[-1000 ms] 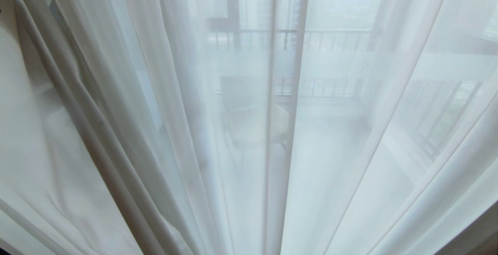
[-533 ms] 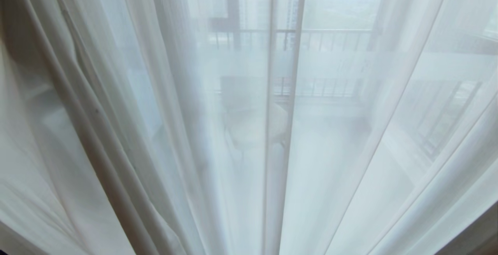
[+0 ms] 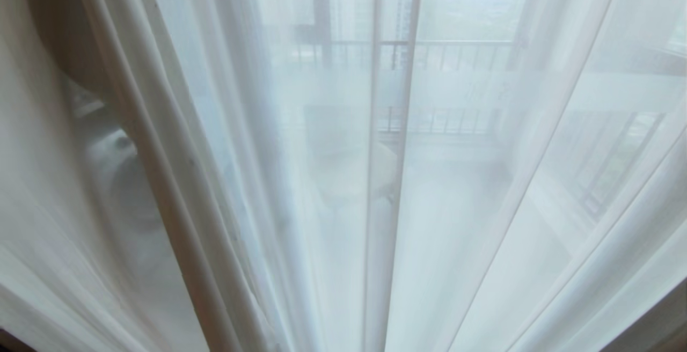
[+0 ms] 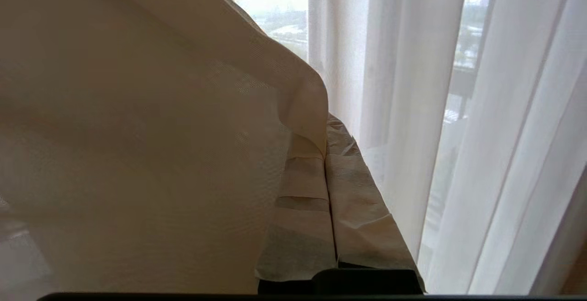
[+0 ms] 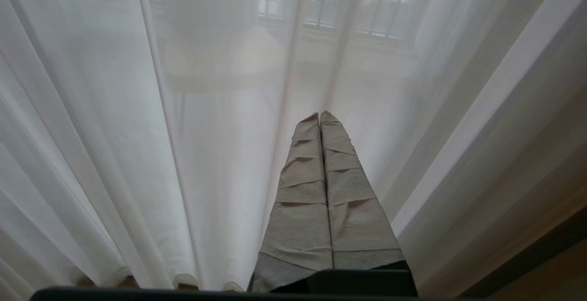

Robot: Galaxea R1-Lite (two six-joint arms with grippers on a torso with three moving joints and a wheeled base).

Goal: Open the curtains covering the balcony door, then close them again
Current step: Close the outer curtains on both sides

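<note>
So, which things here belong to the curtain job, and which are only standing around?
Job:
- thin white sheer curtain
- fold of the same sheer curtain, lying over the left hand

Standing around:
- dark barred balcony railing
- pale round chair outside
- idle right hand

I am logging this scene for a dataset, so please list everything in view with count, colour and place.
thin see-through white sheer curtain: one layer, white, hanging in pleats across the whole head view.
dark-framed glass balcony door: one, dark, behind the sheer.
black barred railing: one, black, beyond the glass.
pale round shape: one, whitish, on the balcony; unclear what.
left gripper: one, paper-wrapped, shut on a sheer fold.
right gripper: one, paper-wrapped, shut, empty, pointing at the sheer.
</note>
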